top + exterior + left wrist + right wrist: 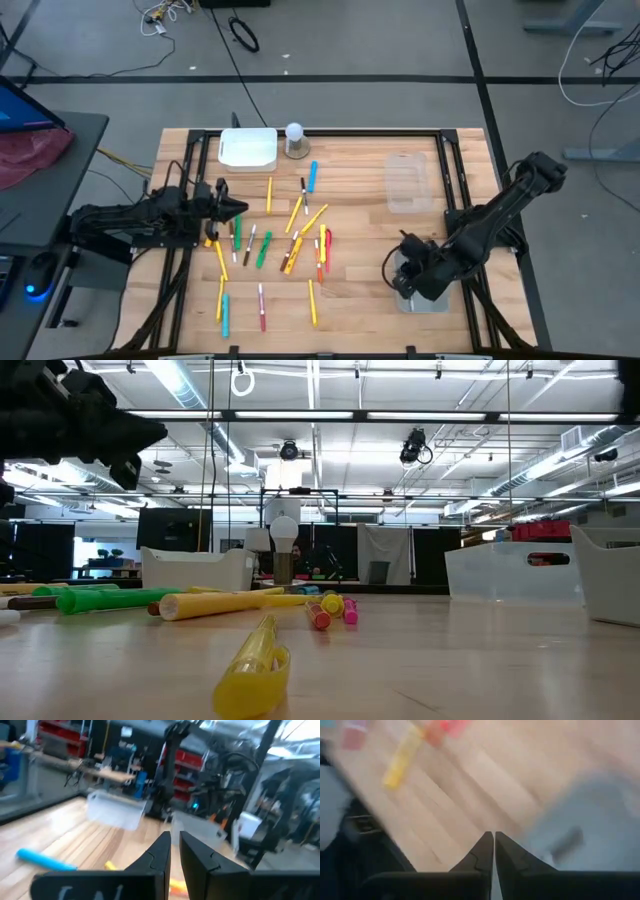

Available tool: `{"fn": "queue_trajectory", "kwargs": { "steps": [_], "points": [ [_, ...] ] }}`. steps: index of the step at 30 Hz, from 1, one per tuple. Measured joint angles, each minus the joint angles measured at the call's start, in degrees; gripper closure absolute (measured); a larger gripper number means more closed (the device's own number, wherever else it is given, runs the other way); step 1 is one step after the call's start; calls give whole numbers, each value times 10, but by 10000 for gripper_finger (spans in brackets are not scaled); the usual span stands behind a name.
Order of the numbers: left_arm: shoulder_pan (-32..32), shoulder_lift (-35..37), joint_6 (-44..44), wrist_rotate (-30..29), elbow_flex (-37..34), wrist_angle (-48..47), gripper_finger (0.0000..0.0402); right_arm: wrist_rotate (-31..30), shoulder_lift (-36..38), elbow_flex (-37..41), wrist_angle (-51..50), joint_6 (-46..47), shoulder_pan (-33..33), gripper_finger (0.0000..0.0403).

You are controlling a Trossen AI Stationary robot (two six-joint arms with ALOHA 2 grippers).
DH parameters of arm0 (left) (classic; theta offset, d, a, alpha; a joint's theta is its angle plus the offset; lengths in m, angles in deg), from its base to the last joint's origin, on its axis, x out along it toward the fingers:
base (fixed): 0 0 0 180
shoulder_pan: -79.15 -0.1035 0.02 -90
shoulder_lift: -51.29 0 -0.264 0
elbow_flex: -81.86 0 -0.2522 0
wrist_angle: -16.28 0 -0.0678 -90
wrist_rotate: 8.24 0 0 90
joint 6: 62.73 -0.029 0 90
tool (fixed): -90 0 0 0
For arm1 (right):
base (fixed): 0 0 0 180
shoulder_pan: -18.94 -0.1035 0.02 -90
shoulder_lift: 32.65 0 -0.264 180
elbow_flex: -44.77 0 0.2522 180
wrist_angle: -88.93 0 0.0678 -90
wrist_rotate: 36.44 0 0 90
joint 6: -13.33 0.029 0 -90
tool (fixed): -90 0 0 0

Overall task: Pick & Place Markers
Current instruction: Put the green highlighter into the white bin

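Observation:
Many markers (pixel 290 240) in yellow, green, blue, red and white lie flat and scattered across the middle of the table. A blue marker (pixel 312 175) lies toward the far side, and a yellow marker (pixel 255 665) lies nearest in the low view. My left gripper (pixel 243 208) hangs above the left edge of the scatter and points toward the table's right. Its fingertips (pixel 175 845) stand nearly together with nothing between them. My right gripper (pixel 398 268) is shut and empty (pixel 494 837), well above a clear tray (pixel 428 298) near the table's front right.
A white bin (pixel 248 148) and a white ball-topped object (pixel 295 140) stand at the far edge. A clear container (pixel 408 183) sits on the right half, beyond the right gripper. Bare wood lies between the markers and the clear tray.

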Motion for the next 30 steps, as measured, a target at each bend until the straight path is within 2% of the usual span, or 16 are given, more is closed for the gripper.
{"fn": "queue_trajectory", "kwargs": {
  "steps": [6,8,11,14,18,24,27,30],
  "points": [
    [32,-27,-22,-3,0,91,358,-242,3,-1,189,-373,25,383],
    [52,-55,-35,-33,0,119,358,-274,-5,7,259,-471,39,383],
    [87,-111,-40,-87,0,157,358,-278,-17,25,358,-561,71,382],
    [123,-174,-37,-139,8,168,358,-277,-33,47,415,-589,105,382],
    [171,-258,-33,-204,68,125,365,-265,-61,90,479,-578,151,375],
    [232,-393,41,-287,226,-92,384,-232,-110,160,622,-574,199,324],
    [248,-466,105,-287,299,-205,385,-228,-129,185,693,-575,215,289],
    [255,-534,166,-276,352,-274,385,-228,-141,201,732,-575,224,257]
  ]
}}
